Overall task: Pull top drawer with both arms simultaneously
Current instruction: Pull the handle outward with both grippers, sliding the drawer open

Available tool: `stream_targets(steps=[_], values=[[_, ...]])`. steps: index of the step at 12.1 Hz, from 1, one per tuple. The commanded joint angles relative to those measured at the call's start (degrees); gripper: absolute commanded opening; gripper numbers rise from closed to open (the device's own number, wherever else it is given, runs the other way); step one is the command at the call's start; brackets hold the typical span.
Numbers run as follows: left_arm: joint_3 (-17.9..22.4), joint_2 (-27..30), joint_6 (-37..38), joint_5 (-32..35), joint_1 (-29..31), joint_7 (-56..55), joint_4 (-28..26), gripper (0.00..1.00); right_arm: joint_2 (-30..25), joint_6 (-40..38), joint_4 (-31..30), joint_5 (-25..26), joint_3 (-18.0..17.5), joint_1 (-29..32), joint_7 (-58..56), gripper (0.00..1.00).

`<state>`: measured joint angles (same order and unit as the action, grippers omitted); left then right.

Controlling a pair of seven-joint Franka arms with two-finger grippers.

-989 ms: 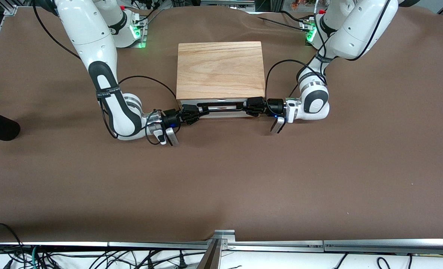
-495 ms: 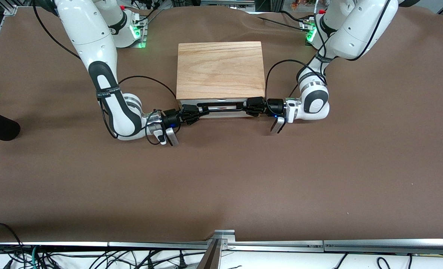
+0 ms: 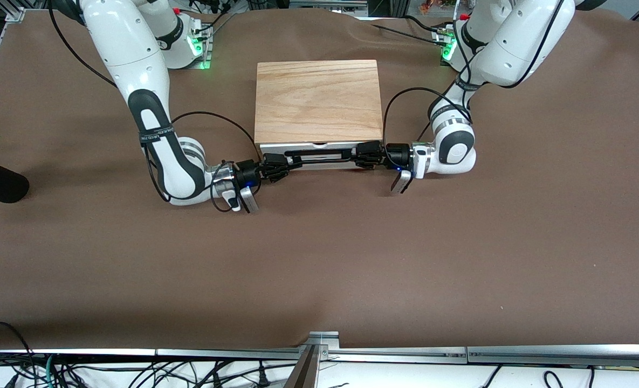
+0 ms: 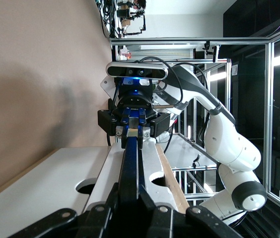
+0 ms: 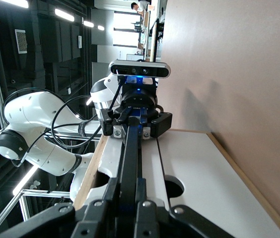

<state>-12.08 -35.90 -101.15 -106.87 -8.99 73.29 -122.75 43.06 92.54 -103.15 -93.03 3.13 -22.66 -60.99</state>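
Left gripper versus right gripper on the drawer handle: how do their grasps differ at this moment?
The left gripper holds the handle at the end toward the left arm's side of the table; the right gripper holds the other end. The left forearm lies about level with the top drawer front; the right forearm angles in from nearer the front camera. Both are shut on the bar.

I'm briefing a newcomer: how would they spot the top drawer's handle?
Find the light-wood cabinet mid-table. On its white front facing the camera runs a black bar handle, gripped at its ends by the right gripper and left gripper.
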Motion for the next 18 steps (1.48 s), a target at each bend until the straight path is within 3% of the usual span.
stream_targets(steps=[1,18], values=[[0.0,-1.7,-1.5,0.3,-0.7,-0.6,1.5,0.0,3.6,0.8,8.6,-2.1,0.0,2.3,4.4,0.01],[5.3,-5.6,-3.4,3.0,-0.6,-20.7,16.4,0.0,12.9,4.4,26.5,-1.8,0.1,6.4,14.1,0.0]])
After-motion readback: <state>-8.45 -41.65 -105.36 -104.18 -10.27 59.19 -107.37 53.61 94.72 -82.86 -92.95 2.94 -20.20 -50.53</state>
